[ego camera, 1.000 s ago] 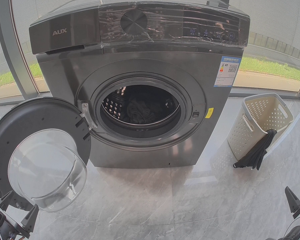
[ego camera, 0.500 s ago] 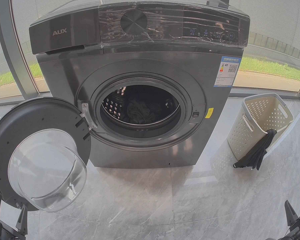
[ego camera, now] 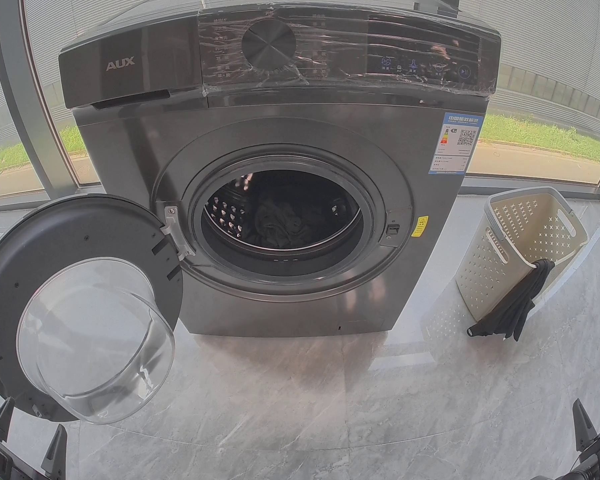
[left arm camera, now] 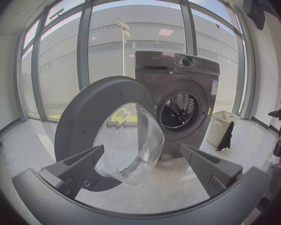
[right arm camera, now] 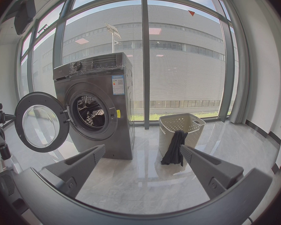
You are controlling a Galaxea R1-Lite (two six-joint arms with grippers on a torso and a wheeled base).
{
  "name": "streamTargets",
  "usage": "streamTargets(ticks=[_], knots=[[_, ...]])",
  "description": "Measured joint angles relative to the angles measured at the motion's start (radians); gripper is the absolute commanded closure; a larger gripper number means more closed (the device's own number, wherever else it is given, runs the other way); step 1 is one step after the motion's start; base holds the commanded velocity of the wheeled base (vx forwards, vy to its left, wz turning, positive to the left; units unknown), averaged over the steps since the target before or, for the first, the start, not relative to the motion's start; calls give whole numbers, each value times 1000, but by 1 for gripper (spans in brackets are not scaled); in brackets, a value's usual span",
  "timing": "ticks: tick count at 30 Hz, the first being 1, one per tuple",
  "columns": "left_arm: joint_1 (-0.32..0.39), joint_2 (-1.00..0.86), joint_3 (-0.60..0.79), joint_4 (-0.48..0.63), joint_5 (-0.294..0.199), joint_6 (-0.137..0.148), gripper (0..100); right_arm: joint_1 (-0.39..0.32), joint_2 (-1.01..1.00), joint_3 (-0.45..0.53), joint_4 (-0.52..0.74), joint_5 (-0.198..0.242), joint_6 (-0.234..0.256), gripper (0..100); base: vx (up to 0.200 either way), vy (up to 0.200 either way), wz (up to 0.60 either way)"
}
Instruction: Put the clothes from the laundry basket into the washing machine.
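The grey washing machine [ego camera: 287, 121] stands ahead with its round door [ego camera: 80, 301] swung open to the left. Dark clothes [ego camera: 280, 221] lie inside the drum. A cream laundry basket [ego camera: 507, 215] leans at the machine's right, and a dark garment [ego camera: 517, 301] hangs over its front rim down to the floor. My left gripper [ego camera: 32, 428] is low at the left, in front of the door, open and holding nothing. My right gripper [ego camera: 597, 405] is low at the right, short of the basket [right arm camera: 181, 122] and garment [right arm camera: 175, 147], also open with nothing in it.
The glass bowl of the open door [left arm camera: 128, 141] juts out close in front of the left gripper [left arm camera: 141, 149]. Marble floor spreads between me and the machine. Tall windows with grey frames stand behind the machine and basket.
Both grippers have sunk toward the bottom edge of the head view, the right one most. Machine, door, basket and garment have not moved.
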Motion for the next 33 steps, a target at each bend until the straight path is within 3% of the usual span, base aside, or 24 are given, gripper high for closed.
streamTargets(ticks=[33], knots=[[1, -2, 0, -5, 24, -20, 0, 0, -1, 0, -1, 3, 1, 0, 0, -200, 0]])
